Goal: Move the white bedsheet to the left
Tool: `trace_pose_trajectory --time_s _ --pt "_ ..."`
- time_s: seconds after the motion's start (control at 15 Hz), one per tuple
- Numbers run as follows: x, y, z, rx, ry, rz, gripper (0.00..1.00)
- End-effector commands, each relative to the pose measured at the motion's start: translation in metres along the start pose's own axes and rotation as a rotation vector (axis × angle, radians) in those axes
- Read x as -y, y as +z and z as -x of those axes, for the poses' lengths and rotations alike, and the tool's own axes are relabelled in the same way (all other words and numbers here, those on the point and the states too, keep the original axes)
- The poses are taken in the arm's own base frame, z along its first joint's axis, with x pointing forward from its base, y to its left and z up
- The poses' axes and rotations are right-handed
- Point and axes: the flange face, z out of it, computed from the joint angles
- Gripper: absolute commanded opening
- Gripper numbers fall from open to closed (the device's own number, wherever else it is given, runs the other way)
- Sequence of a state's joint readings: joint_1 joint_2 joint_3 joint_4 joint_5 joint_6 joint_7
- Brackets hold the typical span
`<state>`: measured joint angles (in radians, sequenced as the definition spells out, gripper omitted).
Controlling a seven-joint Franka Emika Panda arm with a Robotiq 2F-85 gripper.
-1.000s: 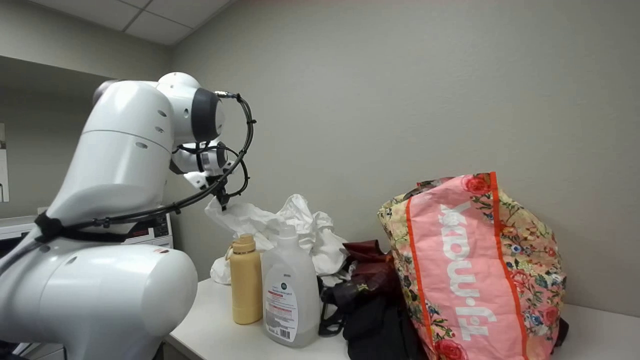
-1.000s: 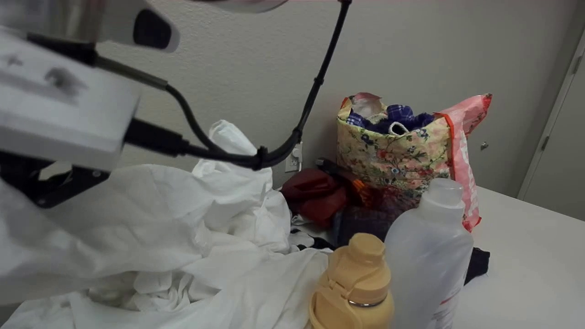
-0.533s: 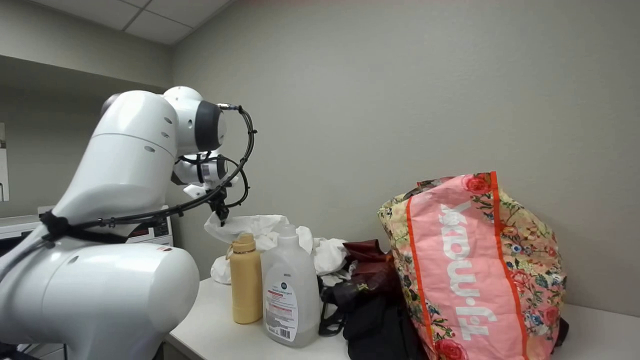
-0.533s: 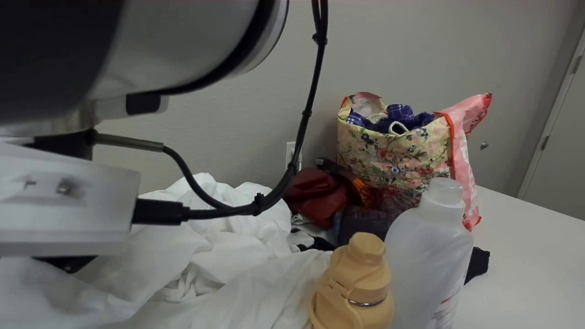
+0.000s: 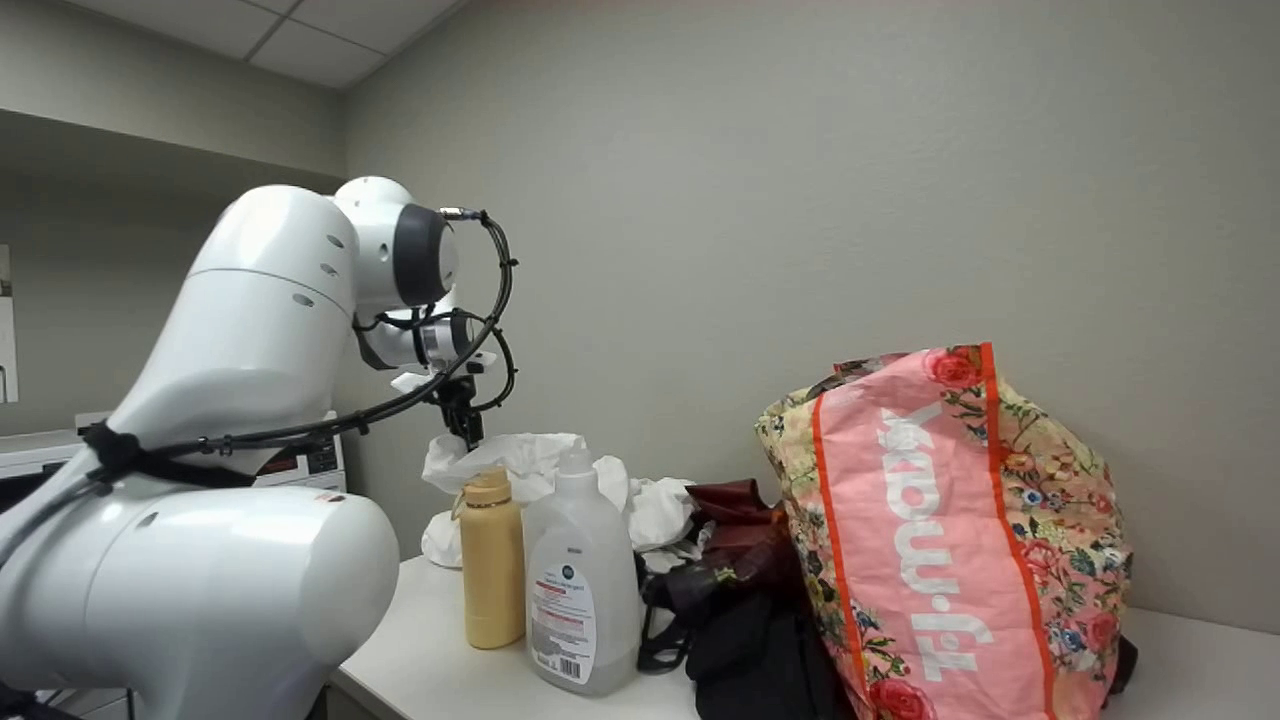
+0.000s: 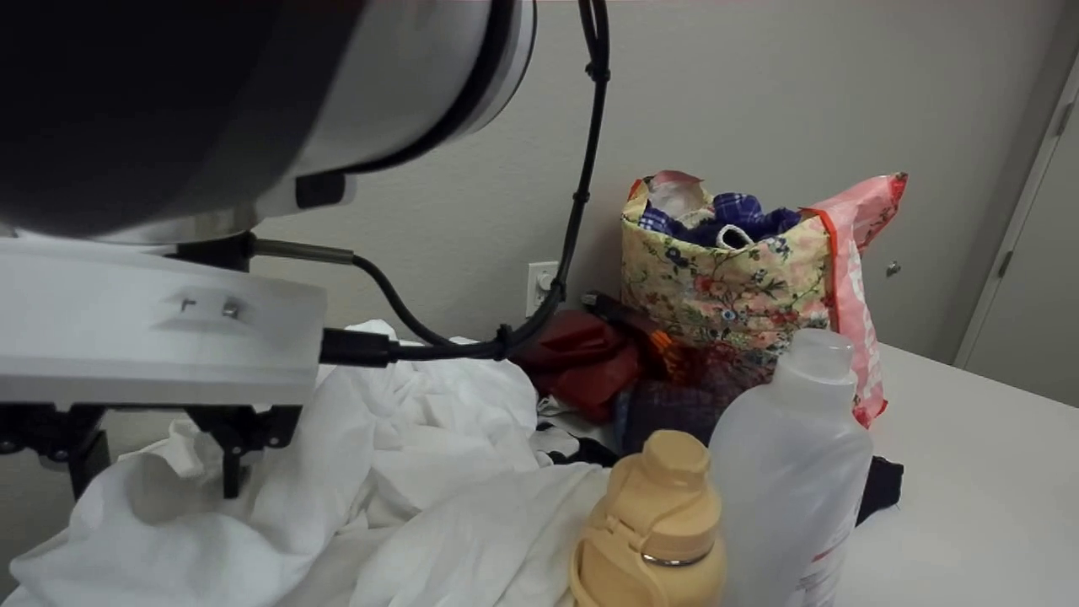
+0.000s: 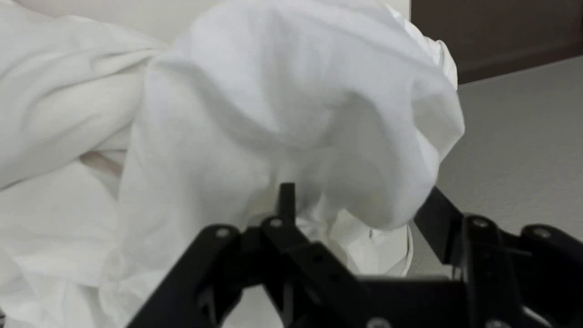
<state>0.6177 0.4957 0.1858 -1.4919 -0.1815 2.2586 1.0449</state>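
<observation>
The sheet [image 6: 455,430] looks soft and light, best pinched at the fold [image 7: 401,177] near the gripper [image 6: 156,491], its jaws wide.

In an exterior view, camera sits near the arm [image 5: 265,260], faces the wall [image 5: 800,200] at an angle; bag [image 5: 935,540] close, white sheet [image 5: 540,455] farther back. In an exterior view, camera sits close to the white sheet, tipped slightly down, looking over the tan bottle [image 6: 674,514] toward bag and door [image 6: 1024,253]. Both exterior views share arm, white sheet, tan bottle, bag, wall. Wrist view points down past the gripper [image 7: 357,202], white sheet very near, gripper entering from bottom edge.
</observation>
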Motion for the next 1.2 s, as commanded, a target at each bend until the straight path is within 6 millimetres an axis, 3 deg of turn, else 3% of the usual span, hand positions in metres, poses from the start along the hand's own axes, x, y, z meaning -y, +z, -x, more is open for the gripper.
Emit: trace_pose_trajectory --time_s 0.0,0.33,0.73,1.13 --pt "-0.007 -0.012 -0.019 -0.028 0.028 0.023 1.0" --pt "-0.04 -0.028 -0.064 -0.073 0.109 0.034 1.0" --pt "-0.113 -0.048 -0.122 -0.104 0.225 0.089 1.0" --pt "-0.18 -0.066 -0.145 -0.068 0.286 0.158 1.0"
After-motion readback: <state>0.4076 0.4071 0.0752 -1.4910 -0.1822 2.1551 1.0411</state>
